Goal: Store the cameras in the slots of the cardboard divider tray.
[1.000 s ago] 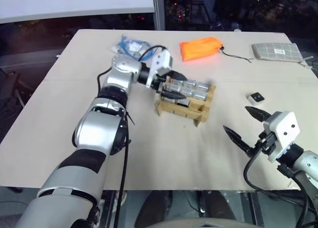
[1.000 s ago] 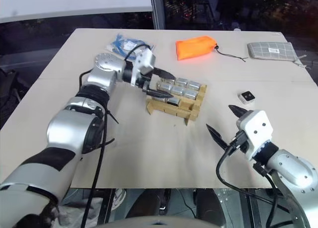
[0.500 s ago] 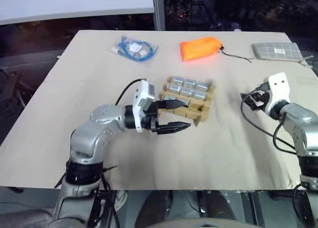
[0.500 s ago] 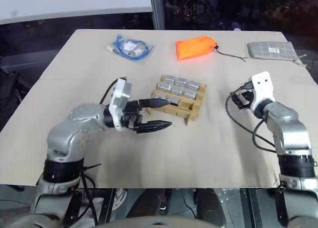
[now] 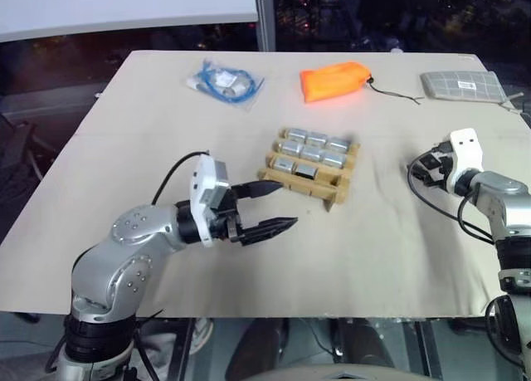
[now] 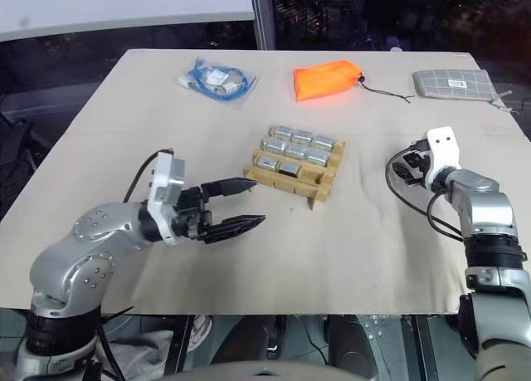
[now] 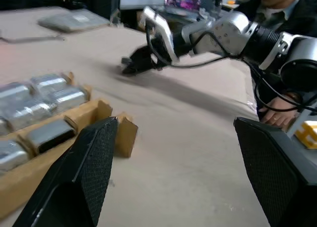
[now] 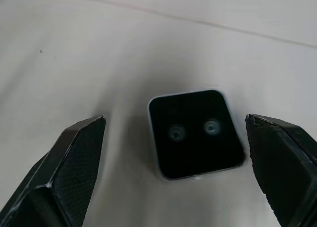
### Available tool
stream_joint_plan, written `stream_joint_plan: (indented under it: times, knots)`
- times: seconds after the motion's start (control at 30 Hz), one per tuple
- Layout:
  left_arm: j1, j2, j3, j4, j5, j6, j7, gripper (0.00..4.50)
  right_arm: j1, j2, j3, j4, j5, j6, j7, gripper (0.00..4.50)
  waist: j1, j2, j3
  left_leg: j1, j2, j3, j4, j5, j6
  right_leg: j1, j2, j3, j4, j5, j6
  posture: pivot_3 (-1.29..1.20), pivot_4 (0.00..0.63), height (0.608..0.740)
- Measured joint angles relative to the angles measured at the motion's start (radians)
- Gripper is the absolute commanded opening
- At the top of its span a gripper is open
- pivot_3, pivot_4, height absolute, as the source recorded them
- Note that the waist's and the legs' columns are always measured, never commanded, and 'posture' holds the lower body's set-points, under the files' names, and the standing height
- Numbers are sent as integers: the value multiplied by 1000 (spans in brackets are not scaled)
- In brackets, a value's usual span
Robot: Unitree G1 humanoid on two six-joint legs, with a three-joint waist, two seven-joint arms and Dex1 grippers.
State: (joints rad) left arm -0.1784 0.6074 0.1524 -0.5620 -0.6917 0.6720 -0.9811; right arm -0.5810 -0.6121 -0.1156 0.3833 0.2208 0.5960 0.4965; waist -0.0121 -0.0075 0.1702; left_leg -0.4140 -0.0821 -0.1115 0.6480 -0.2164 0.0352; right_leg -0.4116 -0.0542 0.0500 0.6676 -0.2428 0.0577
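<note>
Your left gripper (image 5: 267, 207) has pulled back from the cardboard divider tray (image 5: 311, 178) and now hovers with fingers spread just left of it, pointing at its near corner; eight cameras (image 5: 311, 151) sit in the slots. Your right gripper (image 8: 176, 153) has reached out to the loose camera (image 8: 194, 133) on the table (image 5: 149, 148), which lies between its wide-open fingers, untouched.

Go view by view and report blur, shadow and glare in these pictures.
Left eye view: evenly lit; the left gripper casts a soft shadow on the table, with dark windows behind. Left wrist view: the cardboard divider tray and near fingers are soft, and a screen glows behind. Right wrist view: the camera is fairly sharp, its black face without glare; the fingers blur.
</note>
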Motion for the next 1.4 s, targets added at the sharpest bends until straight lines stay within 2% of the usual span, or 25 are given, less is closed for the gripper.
stream_joint_plan:
  times: [0.13, 0.23, 0.27, 0.33, 0.47, 0.57, 0.67, 0.7, 0.83, 0.9, 1.0, 1.4]
  knots:
    - [14, 10, -1, 0, -8, -28, 1, 3861, -24, 2, 0, 48, -13, -20, 2, 4500, -1, 0, 0, 0, 0, 0, 0, 0, 0, 0, 0, 0, -1, 0, 0, 0, 150, 740]
    - [24, 13, -2, 0, -9, -47, 4, 3906, -28, 9, -1, 83, -16, -32, 5, 3658, -2, 0, 0, 0, 0, 0, -1, 0, 0, 0, 0, 0, -1, 0, 0, 0, 150, 740]
    - [26, 15, -4, 1, -10, -50, 4, 3906, -27, 11, -1, 87, -15, -34, 11, 3015, -2, 0, 0, 0, 0, 0, -1, 0, 0, 0, 0, 0, -1, 0, 0, 0, 150, 740]
    - [26, 16, -4, 3, -10, -54, 5, 3906, -27, 9, -2, 85, -15, -35, 17, 2274, -2, 0, 0, 0, 0, 0, 0, 0, 0, 0, 0, 0, -1, 0, 0, 0, 150, 740]
    - [22, 14, -5, 12, -18, -50, 36, 3906, 28, -9, -2, 6, -25, -54, 28, 2274, 2, 0, 0, -1, 0, -1, 0, 0, 0, 0, 0, -1, -1, 0, 0, 0, 150, 740]
    - [-46, -42, -2, 35, -80, 25, 149, 3906, 162, -65, 28, -230, -55, -156, 89, 2274, 5, 1, 0, -2, 0, -3, 0, 0, 0, 0, 0, -3, -2, 0, 0, 0, 150, 740]
    - [-126, -70, -1, 42, -181, 129, 253, 3906, 232, -92, 74, -491, -60, -226, 154, 2274, -8, 1, 0, -1, 1, -2, 0, 0, 0, 0, 1, -1, -2, 0, 1, 0, 150, 740]
    - [-181, -85, 2, 69, -278, 210, 314, 3906, 258, -93, 117, -635, -73, -242, 166, 2274, -9, 1, 0, -1, 1, -3, 0, 0, 0, 0, 1, -2, -1, 0, 1, 0, 150, 740]
    - [-289, -109, 5, 154, -454, 368, 457, 3906, 250, -46, 311, -880, -158, -269, 171, 2274, -11, 0, 0, 0, 2, -4, 1, 0, 0, 0, 2, -3, 0, 0, 1, 0, 150, 740]
    - [-321, -126, 4, 207, -508, 424, 530, 3906, 231, -23, 389, -916, -221, -283, 167, 2274, -3, 0, 0, -1, 0, -4, 2, 2, -4, 0, 1, -3, 0, 0, 1, 0, 150, 740]
    - [-338, -144, 3, 259, -571, 475, 599, 3906, 199, 16, 430, -920, -267, -285, 157, 2274, 4, -1, 0, -1, -1, -5, 3, 2, -4, 0, 0, -4, -1, 0, 1, 0, 150, 740]
    - [-370, -156, -6, 275, -631, 508, 678, 3906, 195, 46, 419, -985, -291, -225, 153, 2274, 5, -1, 0, -1, -1, -5, 1, 3, -5, 0, 0, -4, -1, 0, 1, 0, 150, 740]
